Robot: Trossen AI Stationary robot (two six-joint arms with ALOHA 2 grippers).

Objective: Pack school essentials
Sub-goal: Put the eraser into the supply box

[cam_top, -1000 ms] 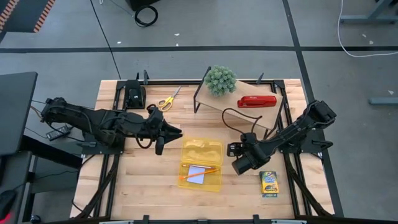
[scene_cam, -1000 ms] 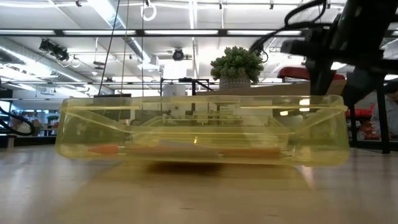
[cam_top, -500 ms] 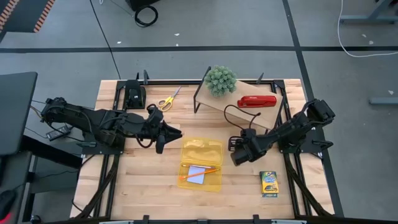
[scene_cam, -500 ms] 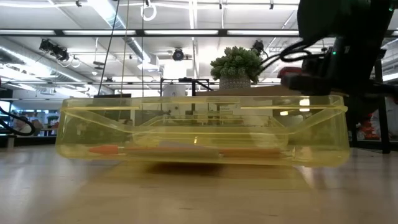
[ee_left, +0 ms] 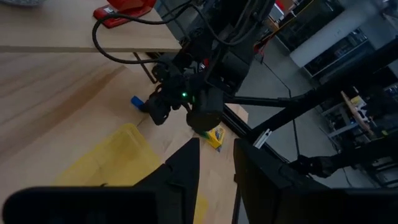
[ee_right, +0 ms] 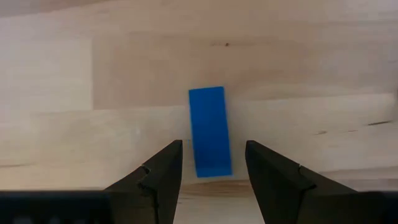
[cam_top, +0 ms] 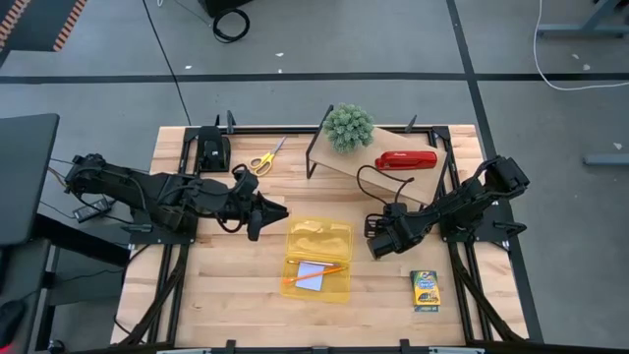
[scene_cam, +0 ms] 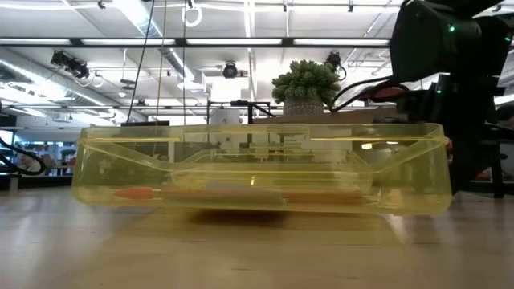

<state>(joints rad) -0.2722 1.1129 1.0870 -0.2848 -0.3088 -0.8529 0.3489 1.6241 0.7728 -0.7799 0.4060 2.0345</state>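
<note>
A small blue eraser (ee_right: 209, 127) lies flat on the wood table; it also shows in the left wrist view (ee_left: 137, 101). My right gripper (ee_right: 212, 147) is open above it, one finger on either side, touching nothing; in the high view my right gripper (cam_top: 374, 232) stands right of the open yellow case (cam_top: 317, 258). The case holds a pale blue notepad (cam_top: 313, 272) and an orange pencil (cam_top: 316, 279). The crayon box (cam_top: 425, 290) lies near the front right. The yellow-handled scissors (cam_top: 260, 158) lie at the far left. My left gripper (cam_top: 278, 209) is open and empty, left of the case.
A wooden riser (cam_top: 369, 162) at the far right carries a green potted plant (cam_top: 349, 126) and a red stapler (cam_top: 405, 160). A black block (cam_top: 209, 149) stands at the far left. Bare wood lies in front of the case and to its left.
My right gripper has come down toward the blue eraser. My left arm has kept still.
</note>
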